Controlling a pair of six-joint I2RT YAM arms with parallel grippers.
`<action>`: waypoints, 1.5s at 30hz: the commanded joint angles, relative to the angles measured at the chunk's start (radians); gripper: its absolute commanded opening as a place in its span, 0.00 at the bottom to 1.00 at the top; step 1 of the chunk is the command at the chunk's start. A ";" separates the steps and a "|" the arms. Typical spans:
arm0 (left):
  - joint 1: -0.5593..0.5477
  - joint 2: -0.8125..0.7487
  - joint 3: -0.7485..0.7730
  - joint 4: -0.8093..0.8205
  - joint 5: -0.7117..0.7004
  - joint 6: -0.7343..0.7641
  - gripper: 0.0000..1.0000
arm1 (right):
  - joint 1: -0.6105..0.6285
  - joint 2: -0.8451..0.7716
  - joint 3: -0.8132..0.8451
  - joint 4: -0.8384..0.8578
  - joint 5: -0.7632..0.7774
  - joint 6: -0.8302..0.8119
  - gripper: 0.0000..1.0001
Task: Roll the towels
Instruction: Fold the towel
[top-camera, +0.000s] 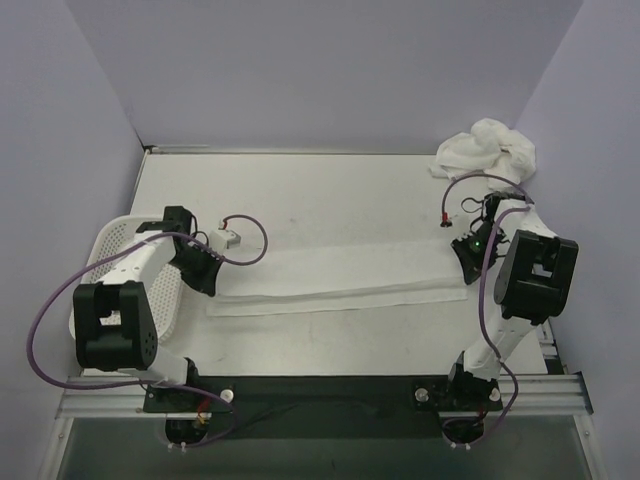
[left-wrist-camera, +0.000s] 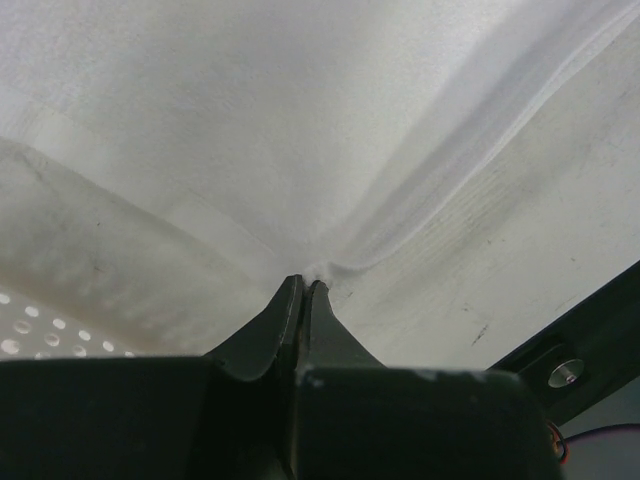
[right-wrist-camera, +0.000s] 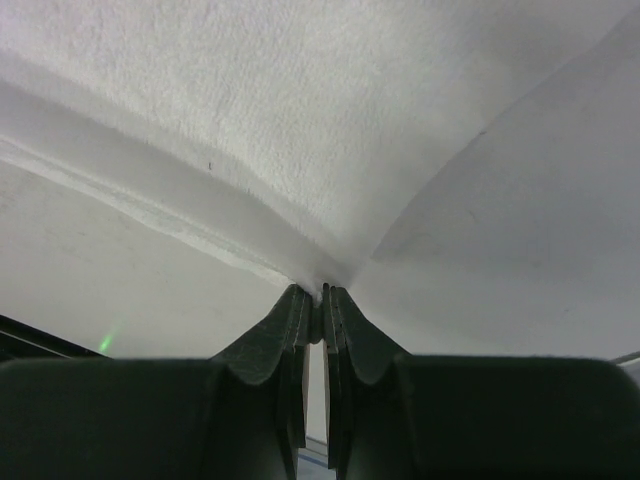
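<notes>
Pinching long towel (top-camera: 340, 282) at both ends: left gripper (left-wrist-camera: 303, 283) jaws nipped on the end just beside basket (top-camera: 108, 248), right gripper (right-wrist-camera: 320, 290) jaws nipped on the opposite end. Crumpled towel (top-camera: 488, 150) lies farthest from basket.

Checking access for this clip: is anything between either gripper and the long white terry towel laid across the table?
Nothing visible. The left gripper and right gripper are each shut on an end of the long white terry towel.

The left arm (top-camera: 130, 263) and right arm (top-camera: 490, 345) wear white shells with bulky black joint housings. Purple cables (top-camera: 33, 345) loop along both. The left hand (left-wrist-camera: 303, 285) and right hand (right-wrist-camera: 318, 292) have black tapered fingers (left-wrist-camera: 268, 330).
</notes>
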 joint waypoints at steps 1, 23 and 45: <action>-0.003 0.018 -0.021 0.057 -0.009 0.029 0.00 | -0.001 -0.023 -0.038 -0.062 -0.016 -0.034 0.00; -0.077 0.016 0.062 0.163 0.057 -0.185 0.62 | 0.041 0.026 0.178 -0.166 -0.182 0.189 0.43; -0.210 0.196 0.125 0.295 0.051 -0.394 0.64 | 0.001 0.241 0.384 -0.060 0.078 0.348 0.52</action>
